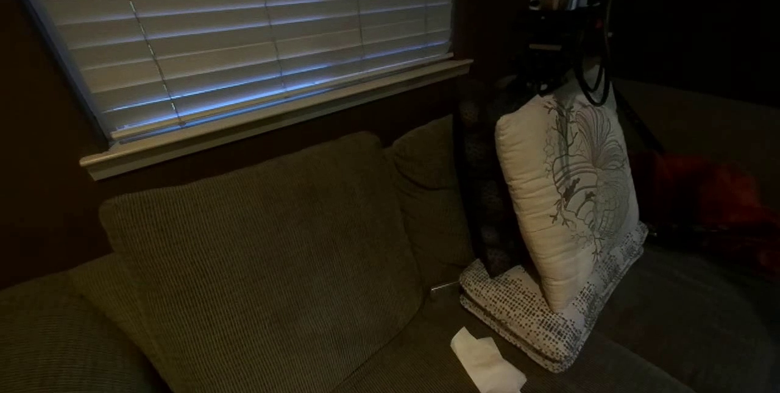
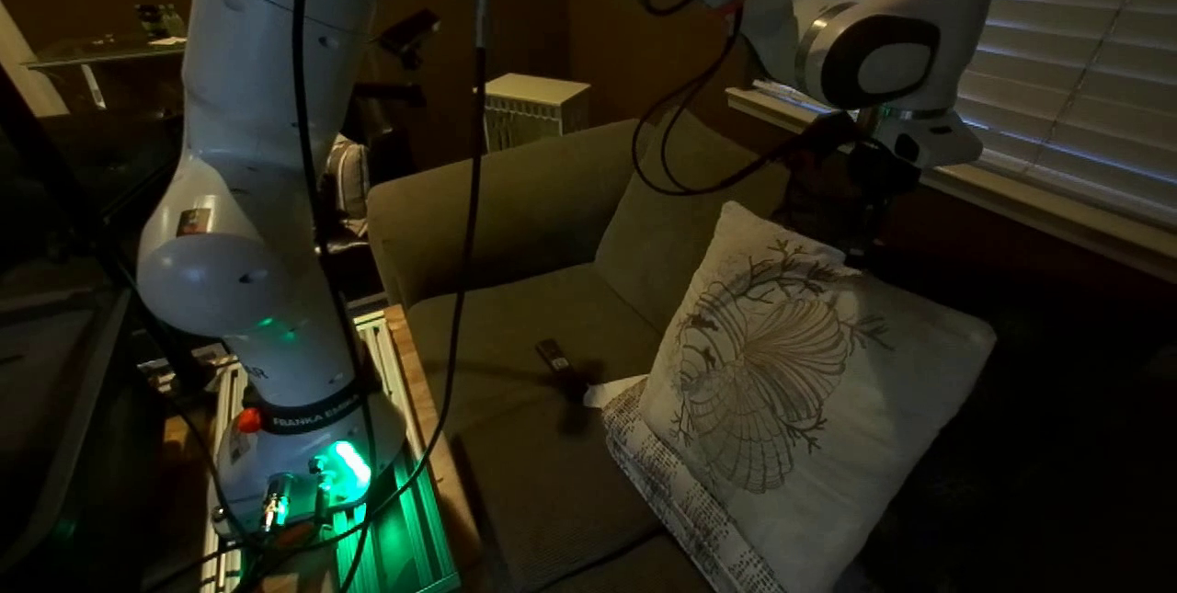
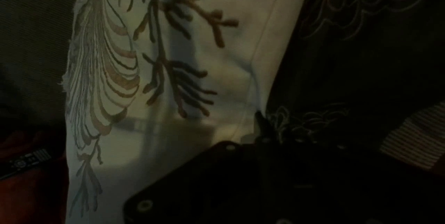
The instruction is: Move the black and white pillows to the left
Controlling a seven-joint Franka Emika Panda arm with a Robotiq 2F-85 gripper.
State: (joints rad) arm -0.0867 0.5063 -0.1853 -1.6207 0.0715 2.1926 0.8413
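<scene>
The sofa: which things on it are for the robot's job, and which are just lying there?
For the job:
white plant-print pillow
black pillow

Just lying there:
patterned greyish-white pillow, underneath
white paper or tissue
small dark thing, maybe a remote

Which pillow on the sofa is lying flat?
The finely patterned greyish-white pillow lies flat; the white plant-print pillow and the black pillow stand on edge.

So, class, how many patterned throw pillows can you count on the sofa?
3: the white pillow, standing tilted; the dotted pillow, beneath it; the black pillow, partly hidden behind the white one. More may be out of sight.
</scene>
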